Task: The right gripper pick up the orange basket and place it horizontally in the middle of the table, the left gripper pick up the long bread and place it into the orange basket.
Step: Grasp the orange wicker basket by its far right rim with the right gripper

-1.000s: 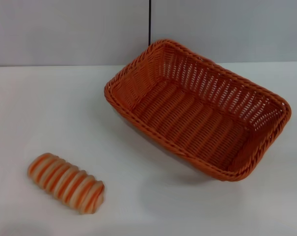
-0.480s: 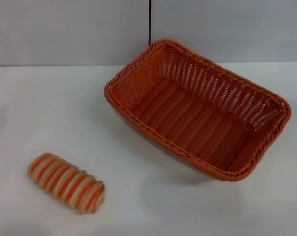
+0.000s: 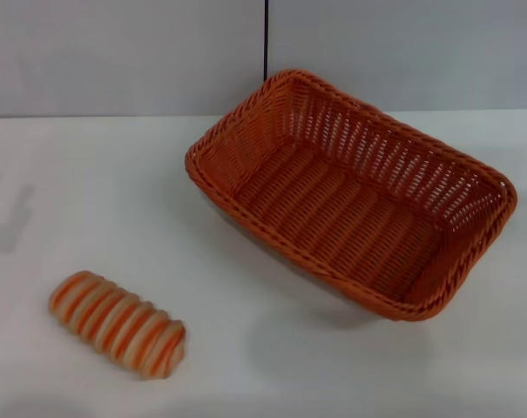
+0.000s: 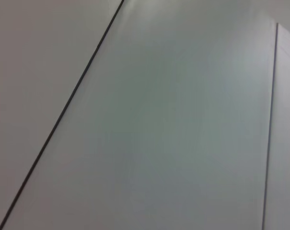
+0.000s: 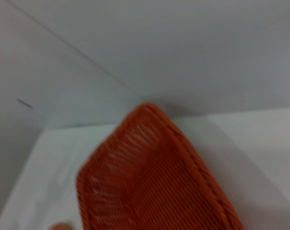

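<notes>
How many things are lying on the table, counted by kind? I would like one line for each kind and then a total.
Basket: 1, the orange basket, empty, at the right.
Bread: 1, the long bread, at the near left, apart from the basket.
Total: 2 things on the table.
No end effector is in view.

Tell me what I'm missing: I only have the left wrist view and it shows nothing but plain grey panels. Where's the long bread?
Observer: The long bread lies on the table, near the front on the robot's left, in the head view.
Operator: And the orange basket?
Observer: The orange basket sits right of centre, turned diagonally, with nothing in it.
Operator: Is either gripper near them?
Observer: No gripper shows in any view; the right wrist view looks down on one corner of the basket.
</notes>
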### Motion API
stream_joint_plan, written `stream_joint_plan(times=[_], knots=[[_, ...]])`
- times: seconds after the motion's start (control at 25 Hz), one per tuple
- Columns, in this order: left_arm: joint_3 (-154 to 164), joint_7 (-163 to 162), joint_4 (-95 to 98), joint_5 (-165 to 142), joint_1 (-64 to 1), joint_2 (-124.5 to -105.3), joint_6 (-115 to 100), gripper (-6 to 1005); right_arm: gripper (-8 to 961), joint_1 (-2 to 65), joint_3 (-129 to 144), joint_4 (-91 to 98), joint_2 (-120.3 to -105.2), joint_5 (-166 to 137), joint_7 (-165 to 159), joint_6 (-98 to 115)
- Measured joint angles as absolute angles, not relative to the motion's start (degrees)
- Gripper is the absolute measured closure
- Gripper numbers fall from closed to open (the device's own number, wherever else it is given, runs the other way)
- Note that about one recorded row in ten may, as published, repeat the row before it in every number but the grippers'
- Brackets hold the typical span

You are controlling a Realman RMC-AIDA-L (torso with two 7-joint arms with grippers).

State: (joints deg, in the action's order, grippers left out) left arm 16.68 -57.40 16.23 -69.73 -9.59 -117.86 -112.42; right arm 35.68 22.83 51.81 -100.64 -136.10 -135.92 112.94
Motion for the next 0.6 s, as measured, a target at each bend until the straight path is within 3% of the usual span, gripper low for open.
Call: stream_joint_plan(times=[0.6], knots=[[16.73,-57.14,16.19,-69.69,-10.10,-117.86,-111.19,407,398,39.02,34.33,40.93,-101.29,-136.57,-136.30,100.36]])
